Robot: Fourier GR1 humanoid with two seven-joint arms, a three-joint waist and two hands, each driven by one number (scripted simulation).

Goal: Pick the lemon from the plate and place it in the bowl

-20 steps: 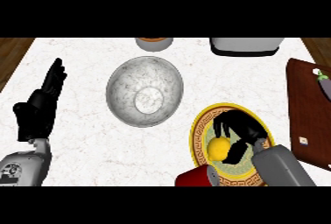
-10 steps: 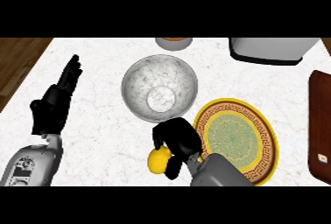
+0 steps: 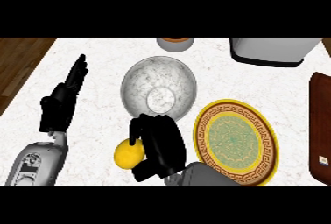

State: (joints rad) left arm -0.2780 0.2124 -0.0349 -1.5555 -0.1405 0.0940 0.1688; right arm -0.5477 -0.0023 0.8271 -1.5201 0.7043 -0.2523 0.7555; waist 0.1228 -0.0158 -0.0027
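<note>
Left hand: well left of bowl, fingers straight and pointing up, holding nothing; resting clear of the work.
Lemon: off the plate, below-left of bowl, near its front rim.
Right hand: fingers and thumb curled round lemon, likely to lift it over the rim.
Plate: just lower right of bowl.

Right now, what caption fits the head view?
Right hand holds the lemon beside the plate, near the bowl; left hand rests open.
</note>
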